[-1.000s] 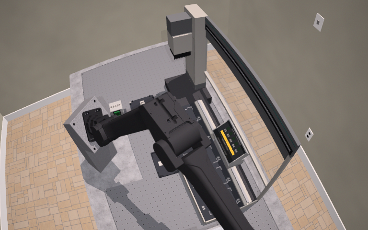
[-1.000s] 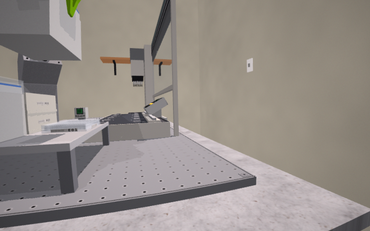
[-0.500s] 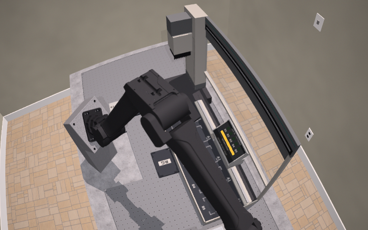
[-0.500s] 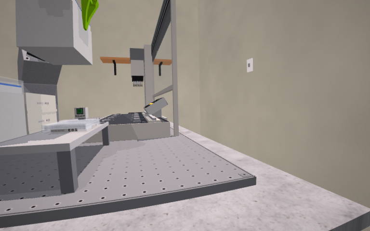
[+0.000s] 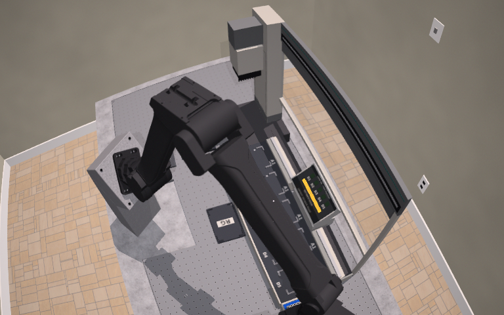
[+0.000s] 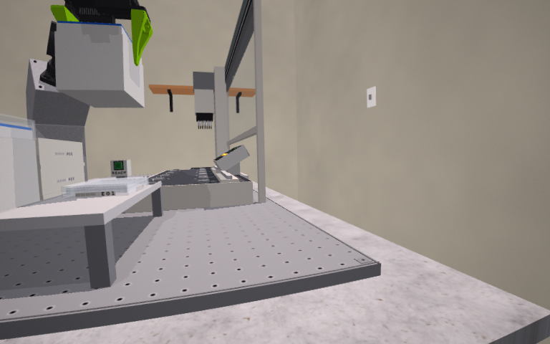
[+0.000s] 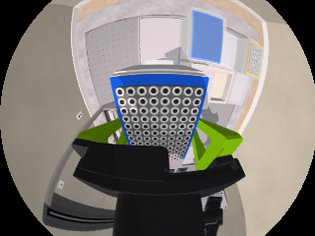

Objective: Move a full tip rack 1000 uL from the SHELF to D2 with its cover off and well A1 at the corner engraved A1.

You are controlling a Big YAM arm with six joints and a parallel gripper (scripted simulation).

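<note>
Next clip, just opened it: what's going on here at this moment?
A single robot arm holds a tip rack in the air, its gripper shut on the rack's sides with green fingers. In the wrist view the rack has a blue rim and pale tip rings across every visible place, with no cover visible on it. It hangs above the SHELF; the deck positions look unloaded.

My arm (image 5: pixel 260 186) is matte black all over, built of thick rounded links with a blocky, ribbed housing (image 5: pixel 188 98) at the elbow joint. Its foot is a black square plate (image 5: pixel 124 163) fixed by corner screws to a slanted grey pedestal (image 5: pixel 102 174). My end effector (image 7: pixel 164 151) has a black crossbar body and two bright green, wedge-shaped fingers (image 6: pixel 141 34)
</note>
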